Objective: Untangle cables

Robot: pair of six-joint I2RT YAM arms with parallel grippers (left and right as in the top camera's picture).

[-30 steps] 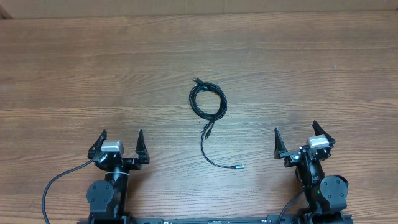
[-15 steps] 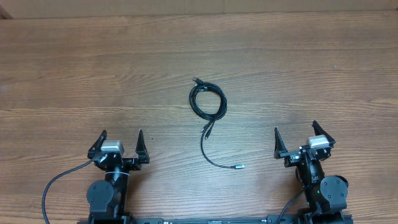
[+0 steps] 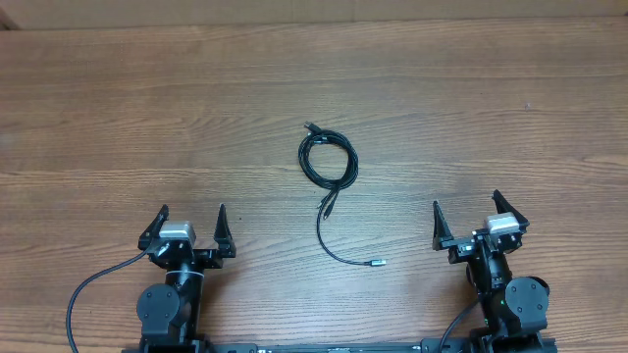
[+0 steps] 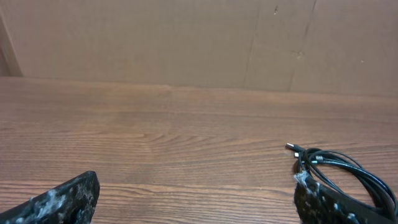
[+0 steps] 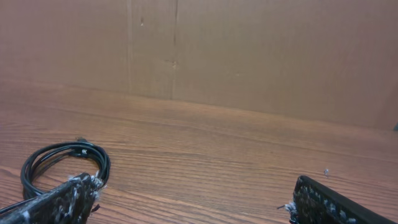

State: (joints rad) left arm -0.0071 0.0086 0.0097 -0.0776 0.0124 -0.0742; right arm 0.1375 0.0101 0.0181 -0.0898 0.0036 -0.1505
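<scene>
The cables (image 3: 328,160) lie mid-table as a black coil, with a loose tail (image 3: 339,250) curving toward the front and ending in a silver plug. In the left wrist view the coil (image 4: 345,168) sits at the right edge; in the right wrist view the coil (image 5: 62,158) lies at the lower left. My left gripper (image 3: 190,218) rests open near the front left, well apart from the cables. At the front right my right gripper (image 3: 468,213) is open too, with nothing between its fingers.
The wooden table (image 3: 147,108) stretches far back to a brown cardboard wall (image 4: 186,37). Thick black arm wires (image 3: 93,284) loop at the front edge beside each arm base.
</scene>
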